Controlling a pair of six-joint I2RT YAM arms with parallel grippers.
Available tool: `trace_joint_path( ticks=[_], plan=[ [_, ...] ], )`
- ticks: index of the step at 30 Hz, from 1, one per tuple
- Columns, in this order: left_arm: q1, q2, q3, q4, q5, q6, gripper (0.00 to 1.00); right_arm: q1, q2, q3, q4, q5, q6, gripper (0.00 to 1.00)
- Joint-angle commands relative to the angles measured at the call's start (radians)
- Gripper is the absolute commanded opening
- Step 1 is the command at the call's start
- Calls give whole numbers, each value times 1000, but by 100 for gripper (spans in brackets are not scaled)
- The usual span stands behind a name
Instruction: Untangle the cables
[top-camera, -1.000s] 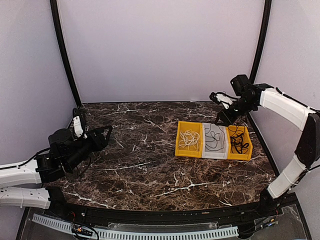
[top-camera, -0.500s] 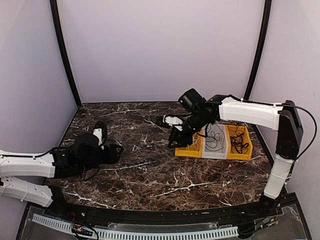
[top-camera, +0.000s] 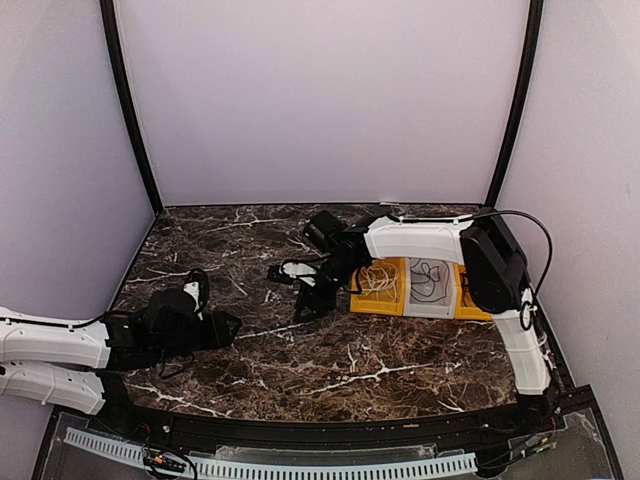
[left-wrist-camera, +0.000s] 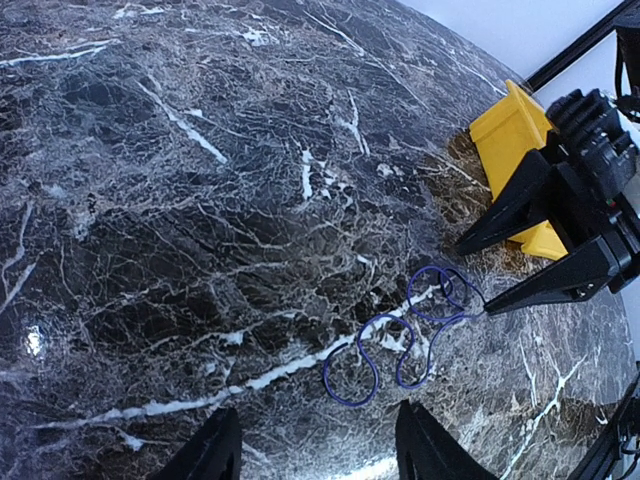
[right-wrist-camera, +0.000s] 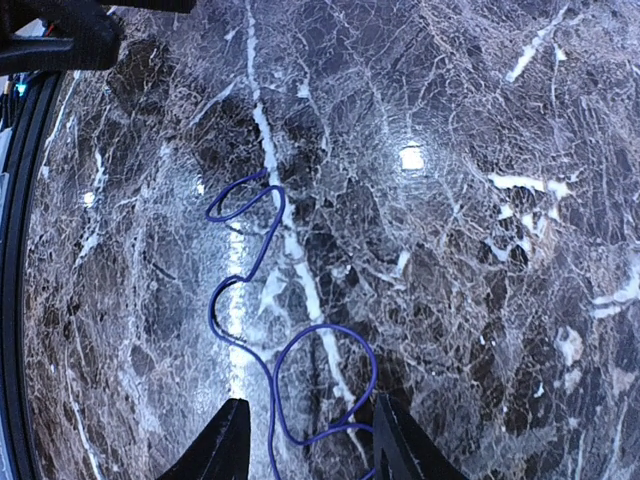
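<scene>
now, step: the last pick-up, by my reading. one blue cable (left-wrist-camera: 392, 322) lies alone on the marble table (top-camera: 300, 370) as a loose squiggle of open loops, with no knot that i can see.
blue cable, place: left of the bins, between the two arms. one end runs in under the right arm's fingers and the rest trails toward the left arm.
right gripper (left-wrist-camera: 476, 278): low over that end, jaws apart, with the strand passing between them in its own wrist view. one tip may just touch the cable, but the angle is too poor to be sure.
left gripper (left-wrist-camera: 318, 425): jaws apart and holding nothing, low and near the far loops.
other cables: white cords (top-camera: 376, 280) in the yellow bin (top-camera: 358, 272), a black cord (top-camera: 428, 276) in the grey bin (top-camera: 440, 308). a further yellow bin is mostly hidden behind the right arm.
next move: close squarely on the thin strand at table level. it is slack and could slip out or drag its loops along, so lift slowly.
surface: dark, glossy, veined stone, with lamp glare that leaves the cable visible.
room: plain pale walls (top-camera: 320, 100) and two black posts (top-camera: 128, 100) at the back corners.
</scene>
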Motion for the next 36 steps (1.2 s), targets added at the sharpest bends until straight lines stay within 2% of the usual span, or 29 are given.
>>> trace_joint_path(
  ticks=[1, 8, 12, 15, 26, 36],
  plan=[
    [5, -7, -28, 50, 47, -15, 55, 12, 62, 82, -25, -38, 31, 44],
    [4, 8, -21, 73, 47, 7, 55, 14, 128, 136, -45, -31, 50, 36],
    [4, 32, -4, 76, 49, 28, 55, 14, 133, 150, -72, -43, 45, 19],
    [4, 51, 15, 75, 49, 45, 55, 13, 108, 173, -107, -38, 37, 0],
    [5, 105, 30, 101, 52, 64, 56, -21, -224, 168, -162, -16, 42, 0],
    [3, 147, 51, 118, 75, 69, 55, -176, -426, 176, -186, 19, 57, 0]
  ],
)
